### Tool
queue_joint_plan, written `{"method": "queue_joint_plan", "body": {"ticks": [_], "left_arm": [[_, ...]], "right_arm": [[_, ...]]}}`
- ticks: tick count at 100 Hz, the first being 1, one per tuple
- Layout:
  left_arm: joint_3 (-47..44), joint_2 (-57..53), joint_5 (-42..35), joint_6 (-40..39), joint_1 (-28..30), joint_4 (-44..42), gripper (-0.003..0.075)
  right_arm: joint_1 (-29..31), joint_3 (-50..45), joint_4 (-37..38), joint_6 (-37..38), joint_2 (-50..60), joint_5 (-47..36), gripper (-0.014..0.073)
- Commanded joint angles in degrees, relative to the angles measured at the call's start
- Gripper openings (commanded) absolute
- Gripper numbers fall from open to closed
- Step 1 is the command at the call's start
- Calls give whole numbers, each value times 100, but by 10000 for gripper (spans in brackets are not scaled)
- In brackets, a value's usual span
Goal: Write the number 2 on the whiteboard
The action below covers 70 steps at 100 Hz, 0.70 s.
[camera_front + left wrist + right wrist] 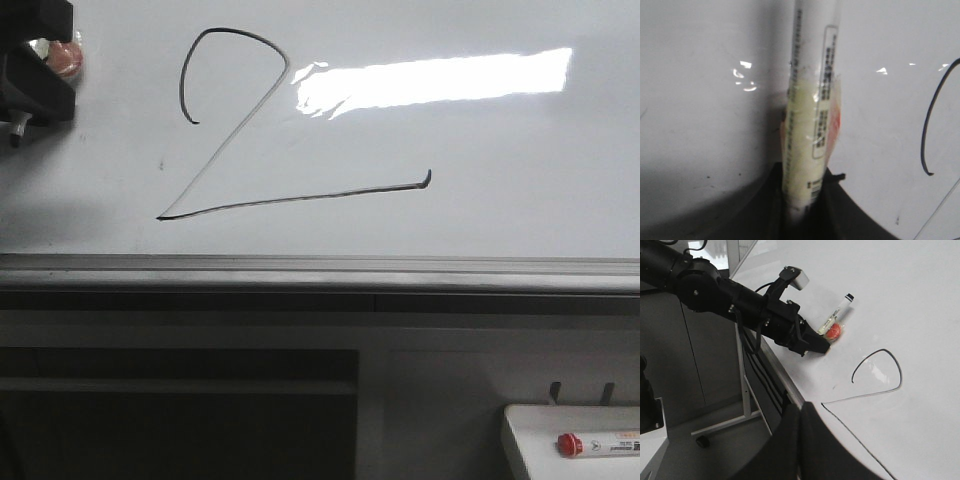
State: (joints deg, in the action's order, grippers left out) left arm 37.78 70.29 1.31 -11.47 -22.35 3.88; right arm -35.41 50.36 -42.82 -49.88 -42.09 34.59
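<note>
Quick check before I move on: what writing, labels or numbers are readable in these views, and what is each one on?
"2": hand-drawn in black on the whiteboard, readable in all three views.
Printed label on the marker held in the left gripper: dark lines of text, too blurred to read.
Label on the red-capped marker in the small white tray: too small to read.
No other text is visible.
</note>
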Motion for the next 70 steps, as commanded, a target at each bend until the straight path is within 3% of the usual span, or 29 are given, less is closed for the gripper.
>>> {"method": "queue_joint_plan", "body": {"ticks": [1,20,30,54,70], "left_arm": [[148,31,-334,-45,23,-48,95],[148,31,-334,-45,23,-48,393],[148,31,-334,-45,23,-48,489],[148,-68,-131,-45,23,-52,497],[148,-783,336,-45,23,-102,495]], "right_arm": [[40,143,-212,7,2,-370,-68],[40,143,-241,7,2,-370,-68],[40,143,-279,7,2,-370,-68],[40,143,-335,7,2,-370,-68],[40,128,-132,7,38,-370,-68]]}}
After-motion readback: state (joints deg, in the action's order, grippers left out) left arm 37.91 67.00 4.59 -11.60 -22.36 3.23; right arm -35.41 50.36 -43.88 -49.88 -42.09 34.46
